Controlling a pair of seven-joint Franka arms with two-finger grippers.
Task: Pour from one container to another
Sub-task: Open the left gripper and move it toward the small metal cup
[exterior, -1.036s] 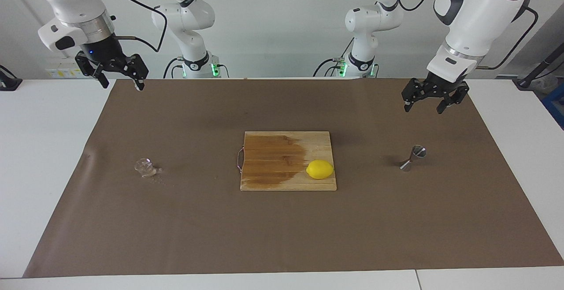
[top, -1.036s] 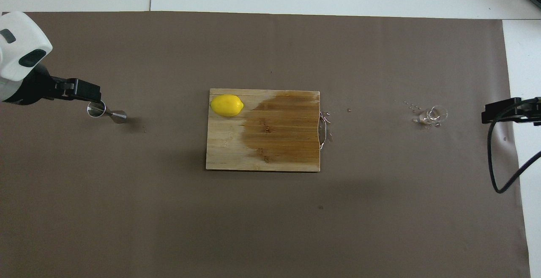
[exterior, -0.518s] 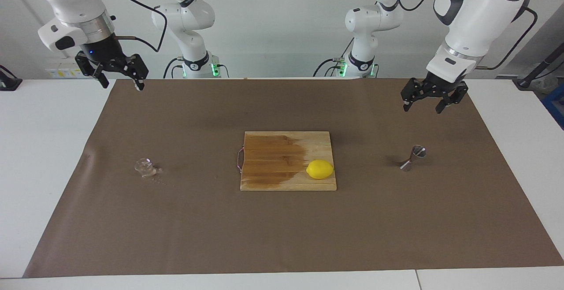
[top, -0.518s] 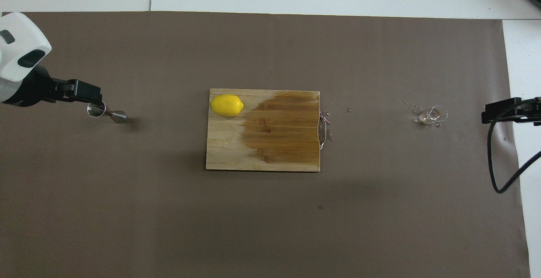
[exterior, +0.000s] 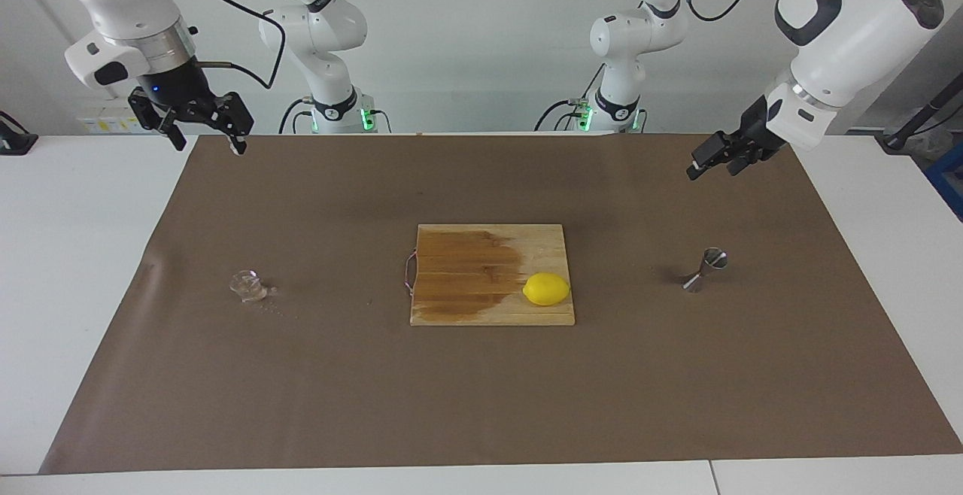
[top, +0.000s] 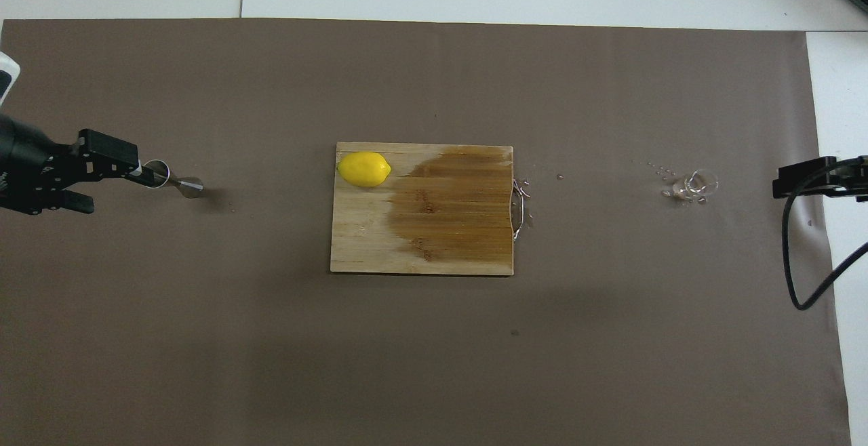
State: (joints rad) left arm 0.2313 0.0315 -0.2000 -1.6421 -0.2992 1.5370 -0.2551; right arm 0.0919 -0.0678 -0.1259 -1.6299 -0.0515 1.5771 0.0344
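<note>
Jigger upright w/ left gripper raised over mat nearby, jaws wide, empty; glass cup toward right gripper, also wide.

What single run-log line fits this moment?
stage: pre-grasp | left gripper: open, raised above jigger | right gripper: open, waiting | glass cup: on mat, untouched | pour: not begun

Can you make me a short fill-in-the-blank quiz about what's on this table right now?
1. The lemon rests on the ____ board.
2. The glass cup stands toward the ____ arm's end of the table.
3. The metal jigger is held by ____ hand.
4. On the board's surface spreads a dark ____ patch.

Missing words: cutting; right; neither; wet
</note>
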